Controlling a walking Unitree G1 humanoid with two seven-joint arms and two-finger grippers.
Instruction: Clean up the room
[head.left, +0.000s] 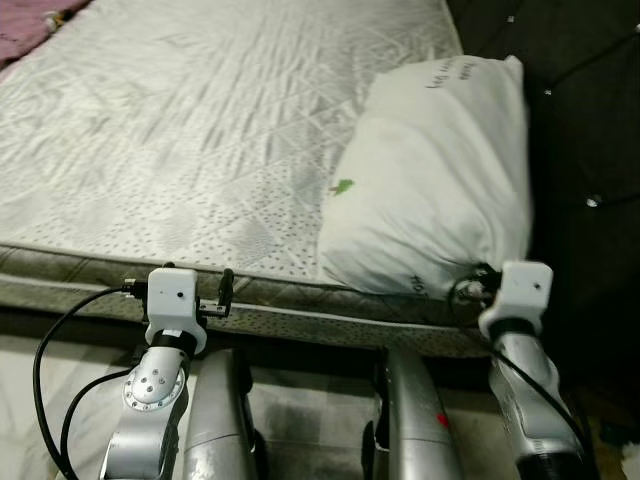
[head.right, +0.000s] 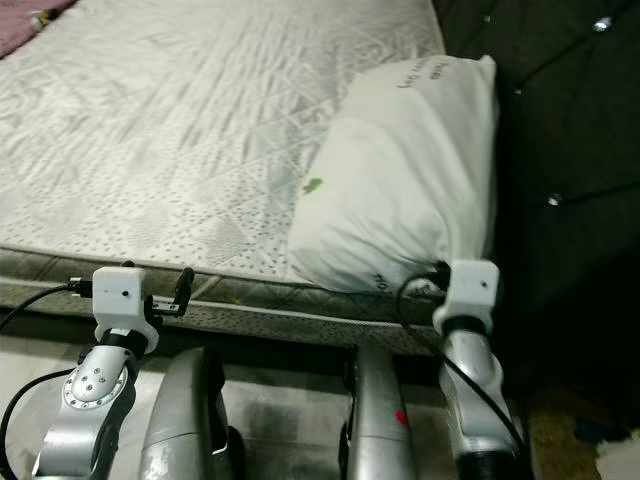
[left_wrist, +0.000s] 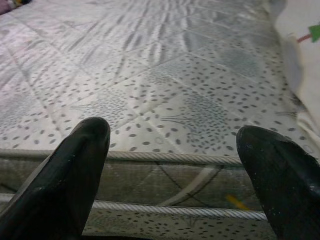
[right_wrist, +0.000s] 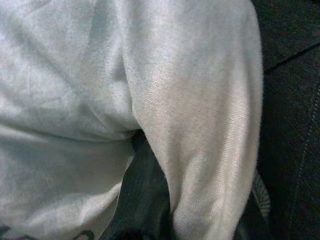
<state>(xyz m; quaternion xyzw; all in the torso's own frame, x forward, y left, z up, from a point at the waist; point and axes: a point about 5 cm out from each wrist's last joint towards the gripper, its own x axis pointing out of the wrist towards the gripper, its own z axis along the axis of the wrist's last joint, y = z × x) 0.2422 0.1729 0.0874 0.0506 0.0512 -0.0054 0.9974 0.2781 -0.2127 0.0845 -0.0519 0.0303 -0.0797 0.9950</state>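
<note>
Right claw (head.left: 478, 277) against pillow (head.left: 440, 170)

right gripper (right_wrist: 150, 220): fingertips buried in pillow (head.left: 440, 180) fabric | pink fabric (head.left: 30, 25): cut off at frame corner, unidentifiable

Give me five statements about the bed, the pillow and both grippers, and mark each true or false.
1. The white pillow lies against the dark headboard. True.
2. The left gripper is shut on the mattress edge. False: it is open, holding nothing, at the mattress edge.
3. The right gripper is at the pillow's near corner. True.
4. The pillow lies on the floor. False: it is on the mattress.
5. The pillow bears a small green mark. True.
</note>
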